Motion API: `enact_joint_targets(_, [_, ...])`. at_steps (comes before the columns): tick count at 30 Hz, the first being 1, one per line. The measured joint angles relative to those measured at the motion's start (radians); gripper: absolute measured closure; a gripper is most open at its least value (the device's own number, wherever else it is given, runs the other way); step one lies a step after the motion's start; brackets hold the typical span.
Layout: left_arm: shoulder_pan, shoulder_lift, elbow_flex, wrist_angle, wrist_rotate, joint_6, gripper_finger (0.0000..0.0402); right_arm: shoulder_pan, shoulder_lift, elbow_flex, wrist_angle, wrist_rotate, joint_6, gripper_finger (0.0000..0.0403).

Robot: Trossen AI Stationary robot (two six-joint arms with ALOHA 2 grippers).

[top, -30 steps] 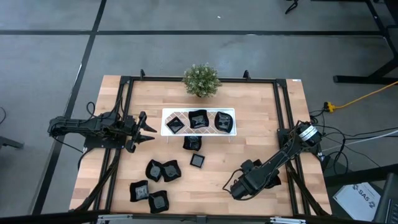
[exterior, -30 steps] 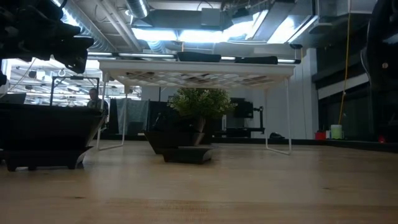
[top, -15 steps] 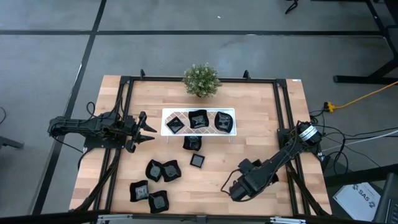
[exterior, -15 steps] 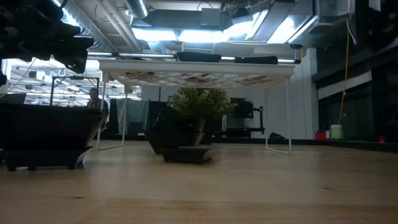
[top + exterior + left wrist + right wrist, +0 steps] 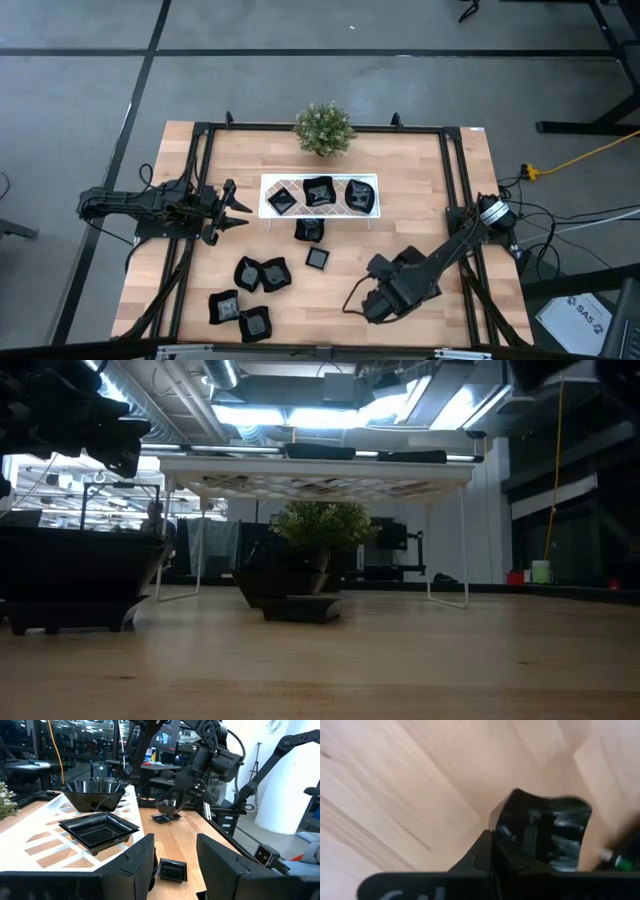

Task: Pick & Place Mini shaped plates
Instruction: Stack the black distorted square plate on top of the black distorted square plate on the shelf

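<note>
The mini plates are small glossy black dishes. Three sit on the white tray [image 5: 270, 183], and several lie on the wood, among them one [image 5: 309, 229] just near of the tray and a group [image 5: 260, 273] toward the near left. My right gripper [image 5: 358, 303] is over the near middle of the table, shut on one plate [image 5: 167, 808]. Another plate [image 5: 168, 818] lies on the table beneath it. My left gripper [image 5: 240, 210] hovers open at the tray's left end, touching nothing. My right gripper holds a mini plate [image 5: 547, 835] by its rim, with the fingers [image 5: 181, 790] coming down on it from above at a slant. The plate hangs below the fingers, tilted and lifted clear of the table. The gripper body hides the exact pinch.
A small green potted plant [image 5: 323, 128] stands at the far edge behind the tray. The tray stands on thin white legs [image 5: 463, 540] above the table. Black frame rails [image 5: 452, 180] run along both sides. Bare wood lies right of the tray and along the near middle.
My right gripper has moved toward the table's left with the plate in its hold, and the arm has risen out of the low view's right side. The left arm and the other plates have kept still.
</note>
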State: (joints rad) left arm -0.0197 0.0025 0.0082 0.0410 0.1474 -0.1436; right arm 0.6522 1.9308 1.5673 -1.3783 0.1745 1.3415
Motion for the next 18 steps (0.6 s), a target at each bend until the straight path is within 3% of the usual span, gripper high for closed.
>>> enact_joint_targets(9, [0.0,0.0,0.0,0.0,0.0,0.0,0.0258,-0.044,0.0,0.068,0.099,0.167,-0.287,0.0396])
enact_joint_targets(18, [0.0,0.0,0.0,0.0,0.0,0.0,0.0258,-0.096,0.0,0.084,0.303,0.175,-0.591,0.0396])
